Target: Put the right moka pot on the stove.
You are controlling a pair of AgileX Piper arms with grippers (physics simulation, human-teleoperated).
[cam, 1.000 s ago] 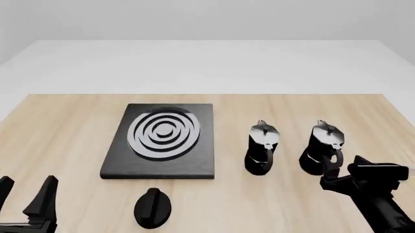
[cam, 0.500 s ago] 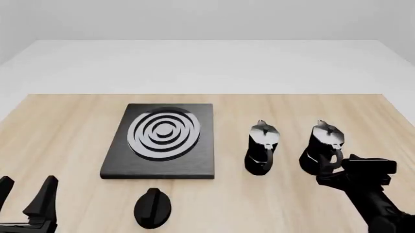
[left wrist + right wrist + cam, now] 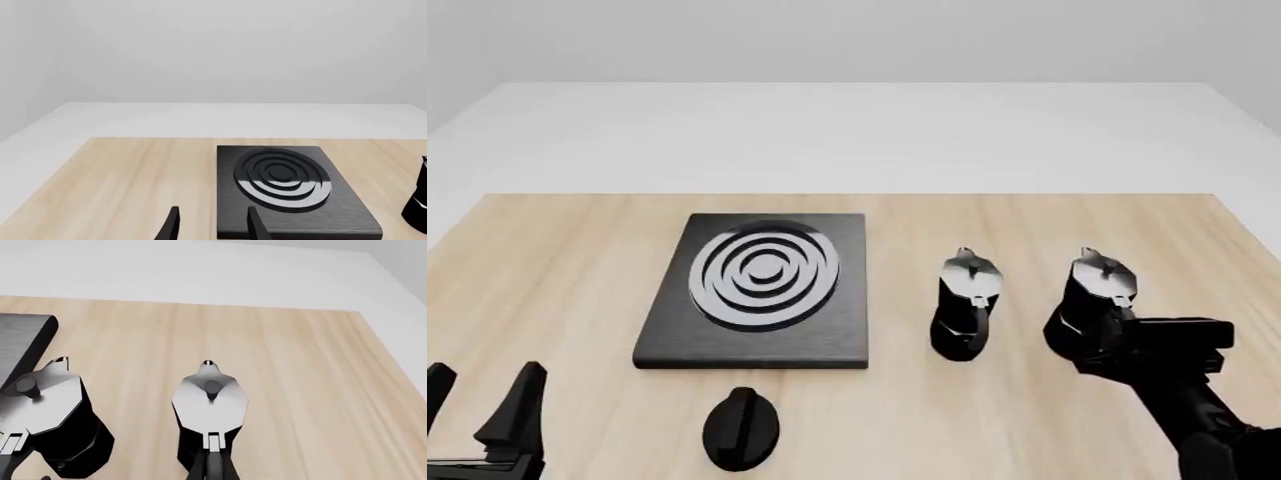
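You are on the approach: the right gripper (image 3: pixel 1110 345) sits at the handle of the right moka pot (image 3: pixel 1090 305), standing on the bench right of the stove (image 3: pixel 761 290), jaws' state unclear, left jaws apart; next, clamp the handle.

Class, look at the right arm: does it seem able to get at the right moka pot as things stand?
Probably yes. The right gripper is already at the handle side of the right moka pot, with nothing between them; the other moka pot stands apart to the left. Whether the fingers have closed is unclear.
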